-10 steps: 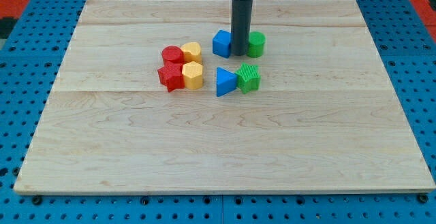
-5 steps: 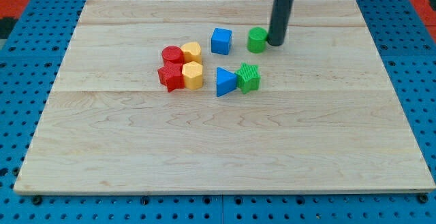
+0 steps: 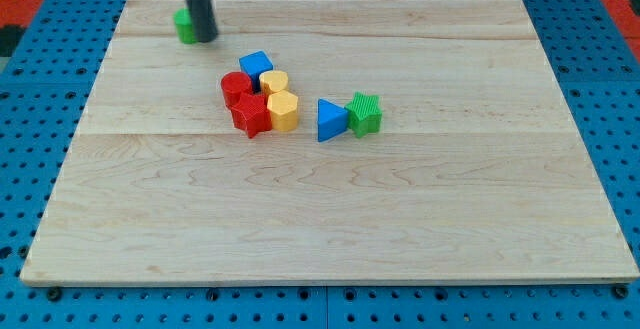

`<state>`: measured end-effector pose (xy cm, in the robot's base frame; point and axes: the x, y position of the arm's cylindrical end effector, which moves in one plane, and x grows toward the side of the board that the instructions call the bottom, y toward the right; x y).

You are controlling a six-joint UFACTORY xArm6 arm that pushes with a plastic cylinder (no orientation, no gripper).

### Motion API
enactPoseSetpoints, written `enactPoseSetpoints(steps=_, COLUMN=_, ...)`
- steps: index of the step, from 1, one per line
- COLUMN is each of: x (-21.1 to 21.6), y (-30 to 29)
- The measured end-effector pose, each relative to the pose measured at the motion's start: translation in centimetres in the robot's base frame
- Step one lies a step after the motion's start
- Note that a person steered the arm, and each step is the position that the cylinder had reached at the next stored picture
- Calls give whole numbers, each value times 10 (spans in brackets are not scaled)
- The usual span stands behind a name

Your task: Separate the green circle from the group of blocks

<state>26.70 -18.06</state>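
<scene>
Green circle [image 3: 184,25] sits near the tabletop's [image 3: 330,219] top-left corner, well apart from the other blocks, partly hidden by the rod. My tip [image 3: 203,39] touches its right side. No jaws exist on this rod. Toward the middle, a blue cube [image 3: 256,66], red circle [image 3: 236,87], red star [image 3: 250,115] and two yellow blocks [image 3: 280,97] cluster together. A blue triangle [image 3: 331,120] touches a green block [image 3: 365,114] to their right.
</scene>
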Motion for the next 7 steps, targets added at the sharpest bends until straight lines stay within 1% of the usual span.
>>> enactPoseSetpoints(steps=1, x=-10, y=-38)
enactPoseSetpoints(steps=2, x=1, y=-29)
enactPoseSetpoints(steps=3, x=14, y=-85)
enactPoseSetpoints(steps=4, x=11, y=-124)
enactPoseSetpoints(steps=5, x=1, y=-124)
enactPoseSetpoints(steps=6, x=-28, y=-123)
enactPoseSetpoints(steps=7, x=-42, y=-115)
